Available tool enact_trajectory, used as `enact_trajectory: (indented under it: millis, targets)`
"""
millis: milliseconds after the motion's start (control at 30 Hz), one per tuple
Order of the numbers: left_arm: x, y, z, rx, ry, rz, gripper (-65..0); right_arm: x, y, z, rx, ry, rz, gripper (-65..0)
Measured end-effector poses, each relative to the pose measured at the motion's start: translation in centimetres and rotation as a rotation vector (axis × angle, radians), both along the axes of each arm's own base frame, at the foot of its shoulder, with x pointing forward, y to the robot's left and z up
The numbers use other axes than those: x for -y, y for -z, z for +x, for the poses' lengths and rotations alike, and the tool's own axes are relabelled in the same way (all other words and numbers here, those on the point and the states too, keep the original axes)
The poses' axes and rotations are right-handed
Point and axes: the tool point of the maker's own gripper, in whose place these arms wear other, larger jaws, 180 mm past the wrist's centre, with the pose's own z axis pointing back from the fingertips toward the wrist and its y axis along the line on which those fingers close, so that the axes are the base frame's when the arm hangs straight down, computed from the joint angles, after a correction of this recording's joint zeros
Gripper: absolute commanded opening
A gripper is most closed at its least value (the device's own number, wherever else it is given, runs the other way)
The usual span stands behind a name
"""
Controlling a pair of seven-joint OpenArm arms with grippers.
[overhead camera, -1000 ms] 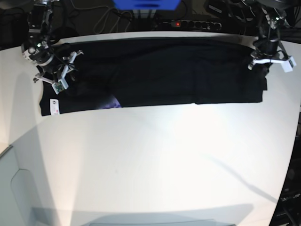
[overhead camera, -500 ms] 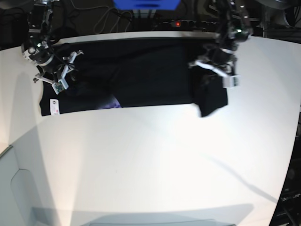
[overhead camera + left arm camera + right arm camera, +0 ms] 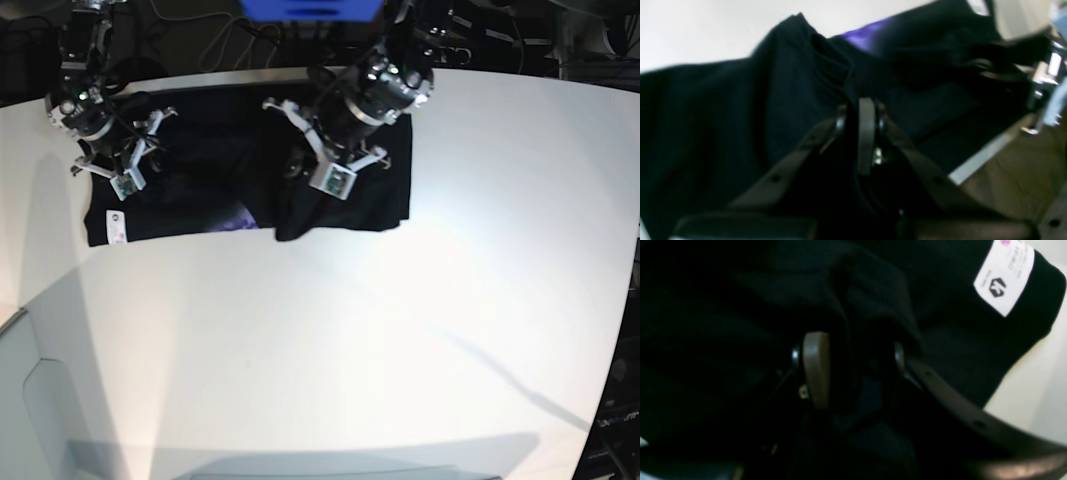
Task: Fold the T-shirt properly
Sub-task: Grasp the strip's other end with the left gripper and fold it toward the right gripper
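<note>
The black T-shirt (image 3: 200,175) lies along the white table's (image 3: 350,330) far edge, its right end doubled back over the middle. My left gripper (image 3: 312,165) hovers over the middle, shut on a pinch of that lifted cloth (image 3: 826,66). A corner hangs below it. At the shirt's left end my right gripper (image 3: 135,160) hovers over the cloth, open, with a raised fold (image 3: 870,303) between its fingers (image 3: 815,370). The white tag (image 3: 1003,276) and purple print (image 3: 240,218) show near the front left hem.
A blue box (image 3: 310,8) and cables sit just behind the table's far edge. A grey panel (image 3: 30,400) stands at the lower left corner. The table's right edge (image 3: 632,300) drops to dark equipment.
My left gripper has carried the shirt's right end leftward across the table, from the far right to over the middle. The right gripper has not moved.
</note>
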Motion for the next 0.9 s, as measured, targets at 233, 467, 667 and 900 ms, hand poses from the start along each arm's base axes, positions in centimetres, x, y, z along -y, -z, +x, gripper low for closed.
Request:
enact_trajectory:
  millis: [233, 467, 667, 900]
  targets:
    - [2.4, 0.8, -0.3, 0.032, 0.102, 0.063, -65.0, 0.0, -0.1, 0.2, 0.003, 0.000, -0.002, -42.8]
    - [3.5, 2.3, -0.9, 0.001, 0.150, 0.083, -65.0, 0.0, -0.1, 0.2, 0.003, 0.000, -0.002, -42.8]
    - [4.1, 2.4, -0.7, 0.007, 0.175, 0.090, -57.1, 0.0, -0.1, 0.2, 0.003, 0.000, -0.002, -42.8]
    - [4.1, 2.0, -0.6, 0.014, 0.175, 0.083, -22.3, 0.0, -0.1, 0.3, 0.004, 0.000, -0.002, -42.8]
